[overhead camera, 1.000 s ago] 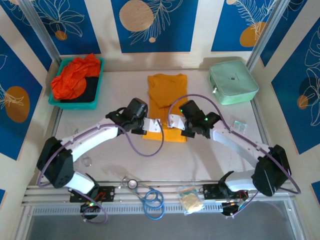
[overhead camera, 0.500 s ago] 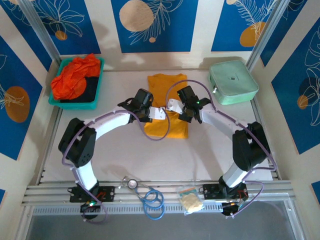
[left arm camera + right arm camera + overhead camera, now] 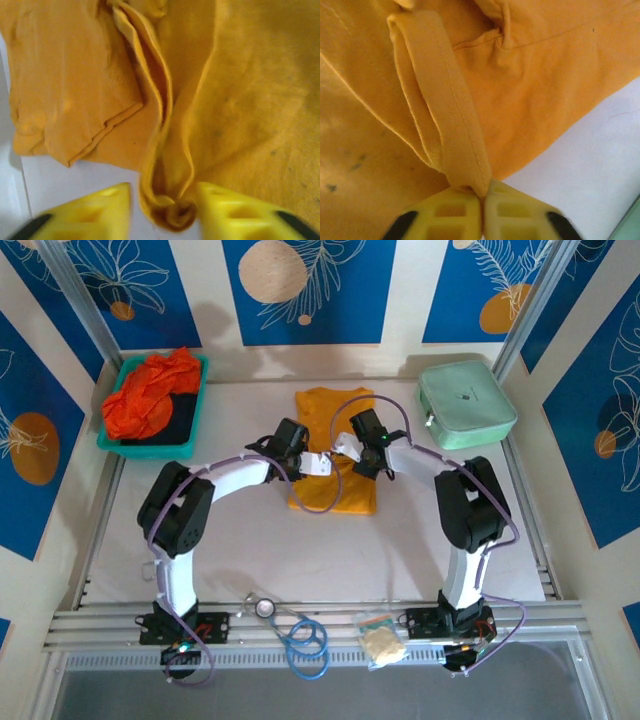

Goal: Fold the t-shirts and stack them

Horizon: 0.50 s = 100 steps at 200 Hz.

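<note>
From above, the mustard-yellow t-shirt (image 3: pixel 333 455) lies at the far middle of the desk (image 3: pixel 250 540), doubled over into a narrow strip. The left end effector (image 3: pixel 318 464) and right end effector (image 3: pixel 345 447) meet over its centre. The red-orange t-shirts (image 3: pixel 150 395) are heaped in the teal tray (image 3: pixel 200 410) at the far left, and a mint-green case (image 3: pixel 465 403) sits at the far right.

I'd say the step is laying down a fold. To do it well, both sides should set the cloth down on one line, then lift straight up so nothing drags.

At the left wrist, the left end effector (image 3: pixel 162 192) has its jaws apart. A bunched ridge of the shirt sits loosely between the fingers (image 3: pixel 100 205), and it does not look clamped.

At the right wrist, the right end effector (image 3: pixel 482 192) is all but closed, pinching a thin doubled hem of the same shirt. That pinch should let go before the arm backs away, or the fold will likely pull open.
</note>
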{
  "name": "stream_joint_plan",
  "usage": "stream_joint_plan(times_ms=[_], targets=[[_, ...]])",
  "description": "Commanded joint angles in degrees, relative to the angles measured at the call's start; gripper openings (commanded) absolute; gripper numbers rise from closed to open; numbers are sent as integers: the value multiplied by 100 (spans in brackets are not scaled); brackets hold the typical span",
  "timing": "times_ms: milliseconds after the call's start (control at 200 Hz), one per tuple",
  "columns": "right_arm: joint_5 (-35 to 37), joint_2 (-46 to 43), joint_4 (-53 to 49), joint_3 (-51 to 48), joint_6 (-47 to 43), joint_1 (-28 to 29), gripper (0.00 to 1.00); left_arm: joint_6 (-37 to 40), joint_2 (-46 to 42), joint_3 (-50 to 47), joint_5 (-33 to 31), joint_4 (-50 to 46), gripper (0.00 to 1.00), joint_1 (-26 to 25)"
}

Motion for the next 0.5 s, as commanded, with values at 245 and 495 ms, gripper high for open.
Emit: stream_joint_plan(times_ms=[245, 495], targets=[[240, 257, 503, 525, 1028, -301, 44, -477, 203, 34, -1092, 1895, 60, 102], [108, -487, 796, 192, 1015, -404, 44, -696, -57, -598, -2595, 4235, 80, 183]])
